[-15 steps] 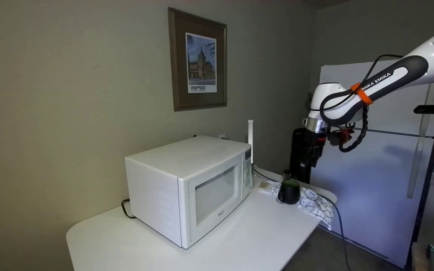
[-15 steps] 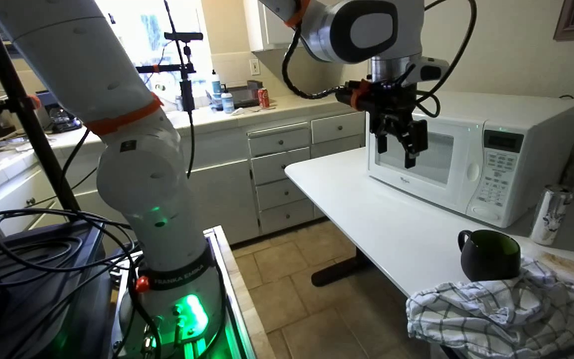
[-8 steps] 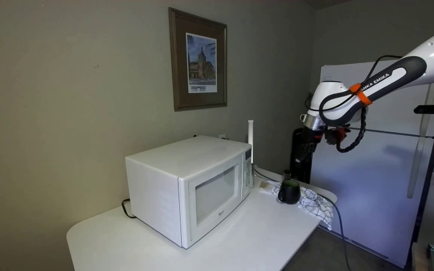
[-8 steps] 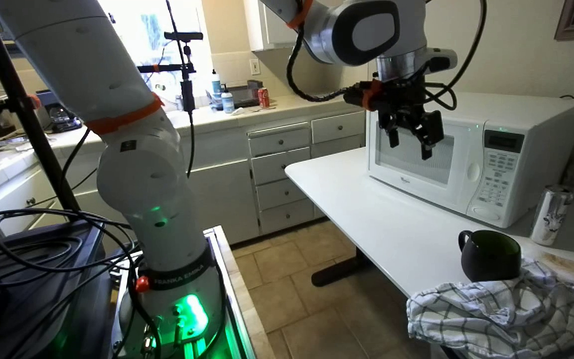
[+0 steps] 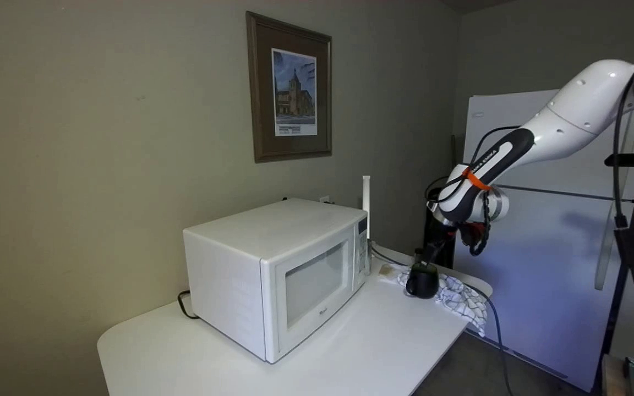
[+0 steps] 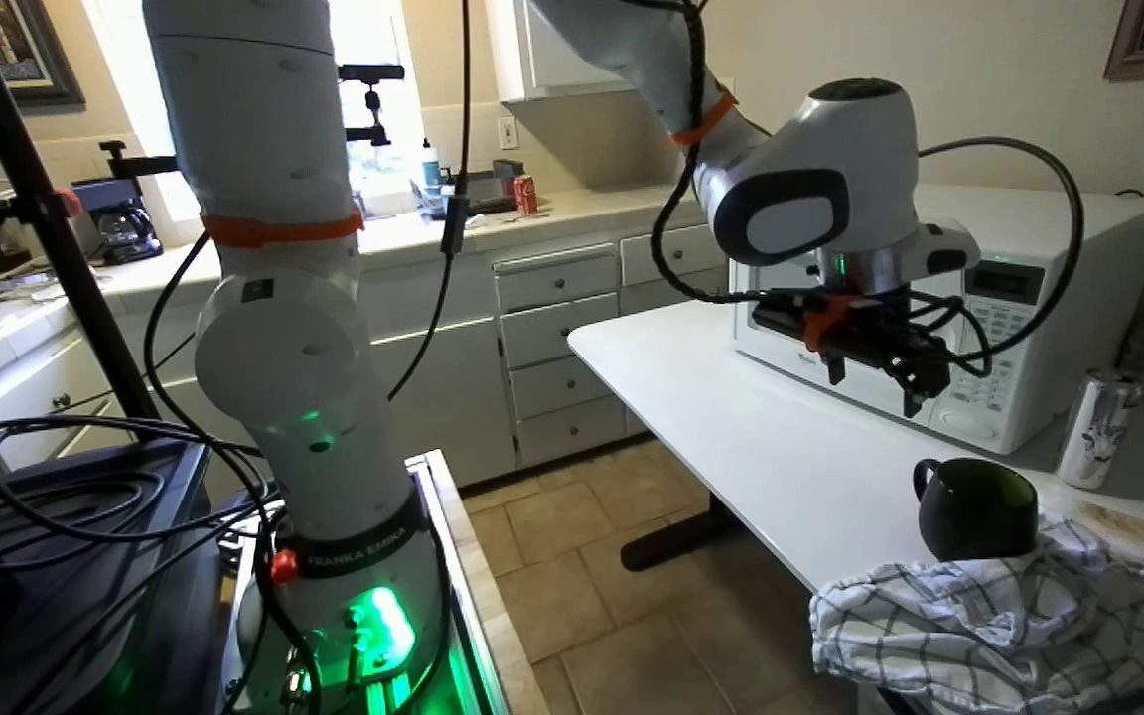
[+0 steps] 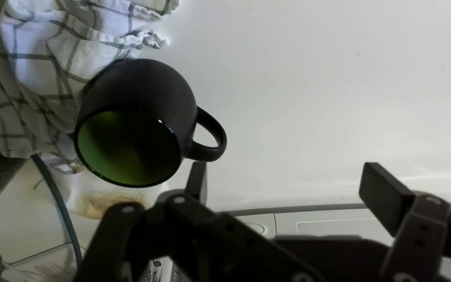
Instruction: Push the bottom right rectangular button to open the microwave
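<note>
The white microwave (image 5: 278, 225) stands on the white table with its door (image 5: 317, 286) shut. It also shows in an exterior view (image 6: 1108, 288), with the control strip on the right. Its rounded button (image 6: 969, 425) is at the bottom right, and part of this button shows in the wrist view (image 7: 257, 227) behind my finger. My gripper (image 6: 875, 387) is open and empty, above the table and in front of the microwave's lower right part, apart from it as far as I can tell. In the wrist view the gripper (image 7: 288, 178) has its fingertips wide apart.
A black mug (image 6: 974, 516) with a green inside stands near the gripper, its handle (image 7: 213, 135) close to one fingertip in the wrist view. A checked towel (image 6: 1009, 636) lies by the mug. A silver can (image 6: 1098, 427) stands right of the microwave. The table edge (image 6: 701, 472) runs in front.
The arm has moved down and toward the microwave's control strip end, and the gripper has tilted. The gripper stays open. The microwave, mug and towel have not moved.
</note>
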Robot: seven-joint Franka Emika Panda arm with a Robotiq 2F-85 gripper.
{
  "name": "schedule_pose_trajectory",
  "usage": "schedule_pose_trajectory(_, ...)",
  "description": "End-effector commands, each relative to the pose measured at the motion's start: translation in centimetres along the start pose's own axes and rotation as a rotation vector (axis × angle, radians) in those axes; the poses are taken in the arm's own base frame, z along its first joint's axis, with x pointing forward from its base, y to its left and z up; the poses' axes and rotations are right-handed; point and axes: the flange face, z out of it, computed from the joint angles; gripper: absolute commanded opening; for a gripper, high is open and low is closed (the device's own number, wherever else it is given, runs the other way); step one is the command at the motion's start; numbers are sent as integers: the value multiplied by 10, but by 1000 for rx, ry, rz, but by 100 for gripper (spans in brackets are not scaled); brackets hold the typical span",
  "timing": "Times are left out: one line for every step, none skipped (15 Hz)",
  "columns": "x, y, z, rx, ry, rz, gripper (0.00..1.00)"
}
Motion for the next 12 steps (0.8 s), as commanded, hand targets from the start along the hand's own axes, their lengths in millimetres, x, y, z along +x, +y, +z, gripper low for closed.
schedule_pose_trajectory(40,20,41,19,2,13,100)
schedule_pose_trajectory(46,24,46,11,-18,41,100)
schedule_pose_trajectory(27,12,29,-1,-1,10,100)
schedule_pose_trajectory(36,17,36,-6,-1,17,100)
schedule_pose_trajectory(41,20,42,-9,-3,20,100)
schedule_pose_trajectory(43,22,45,-10,-5,22,100)
schedule_pose_trajectory(44,23,47,-11,-6,23,100)
schedule_pose_trajectory(52,25,49,-21,50,-19,100)
schedule_pose_trajectory(56,25,53,-32,67,-46,100)
schedule_pose_trajectory(58,26,57,-34,80,-60,100)
schedule_pose_trajectory(60,27,62,-34,89,-73,100)
schedule_pose_trajectory(63,29,66,-30,103,-79,100)
